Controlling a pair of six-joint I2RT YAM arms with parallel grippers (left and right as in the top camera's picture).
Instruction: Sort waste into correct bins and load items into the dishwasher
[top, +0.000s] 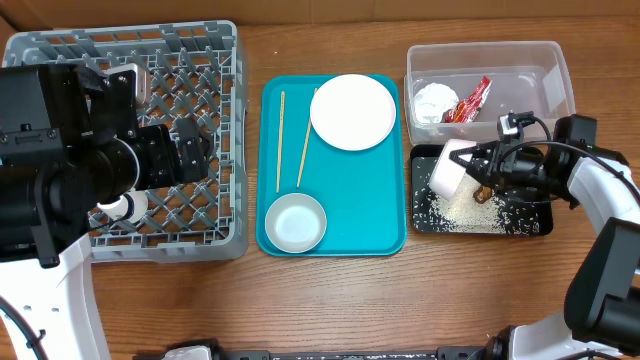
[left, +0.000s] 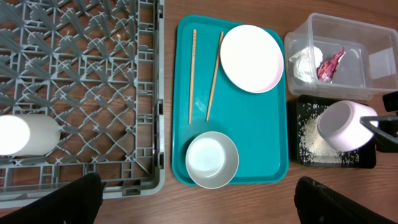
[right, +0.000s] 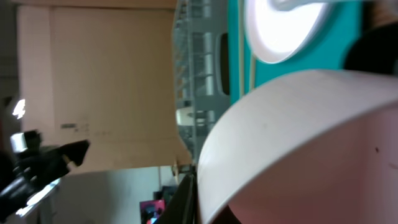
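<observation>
My right gripper (top: 478, 170) is shut on a small pale bowl (top: 450, 167), held tipped on its side over the black tray (top: 530, 226), where rice grains (top: 462, 212) lie scattered. The bowl fills the lower right of the right wrist view (right: 298, 137). The clear tub (top: 545, 62) holds a white paper wad (top: 435, 100) and a red wrapper (top: 472, 100). The teal tray (top: 370, 215) carries the plate (top: 352, 111), two chopsticks (top: 281, 140) and a second bowl (top: 295, 222). A white cup (top: 125, 207) lies in the grey rack (top: 215, 60). My left gripper (left: 199, 205) is open and empty above the rack.
The left arm (top: 60, 160) covers much of the rack in the overhead view. Bare wooden table (top: 330, 300) lies in front of the rack and trays. The tub and the black tray sit close together at the right.
</observation>
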